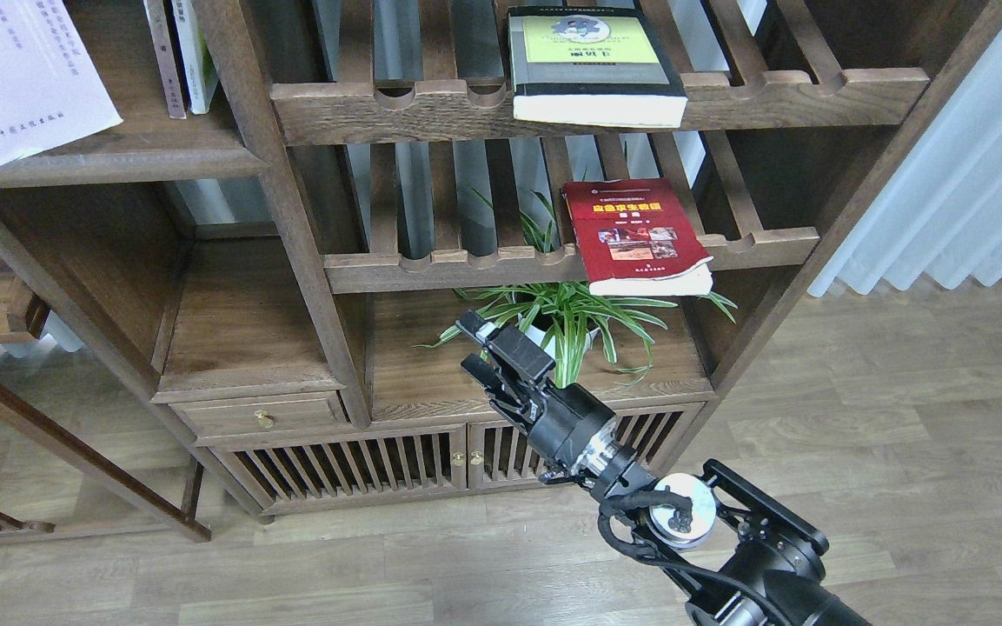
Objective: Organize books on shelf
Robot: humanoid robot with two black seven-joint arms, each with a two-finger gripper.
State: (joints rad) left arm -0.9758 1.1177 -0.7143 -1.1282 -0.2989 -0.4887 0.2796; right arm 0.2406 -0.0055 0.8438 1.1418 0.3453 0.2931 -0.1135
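Observation:
A thin pale lavender-and-white book (18,83) lies at the top left on the solid dark-brown shelf (131,161), with its corner hanging over the front edge. Two thin books (179,52) stand upright to the right of it on the same shelf. My right gripper (476,349) is open and empty. It hovers in front of the cabinet's lower board, far below and right of the lavender book. My left gripper is out of view.
A yellow-green book (592,65) lies on the upper slatted rack and a red book (635,235) on the lower one, both overhanging. A green spider plant (566,317) stands just behind my right gripper. White curtains (961,191) hang at right.

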